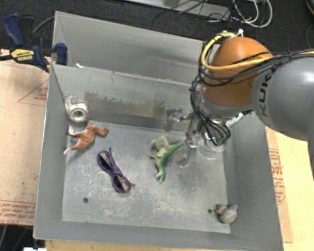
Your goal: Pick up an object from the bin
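Green toy dinosaur [163, 155] lies in the bin [149, 212], with the tool [189, 152] just beside it; I cannot tell how far open it is. Better to centre over the dinosaur's body, away from the purple sunglasses [115, 172] nearby, before closing

- I see the grey metal bin [149, 212]; most of its scuffed floor is bare.
- A green toy dinosaur [164, 153] lies near the floor's middle, and I use it as my marker.
- Purple sunglasses [115, 172] lie to its left, a little nearer the front wall.
- An orange-brown toy dinosaur [87, 137] lies well to its left.
- A silver metal roll [78, 109] sits farther left, toward the back wall.
- A small grey-and-orange lump [226, 213] rests to its right, near the front corner.
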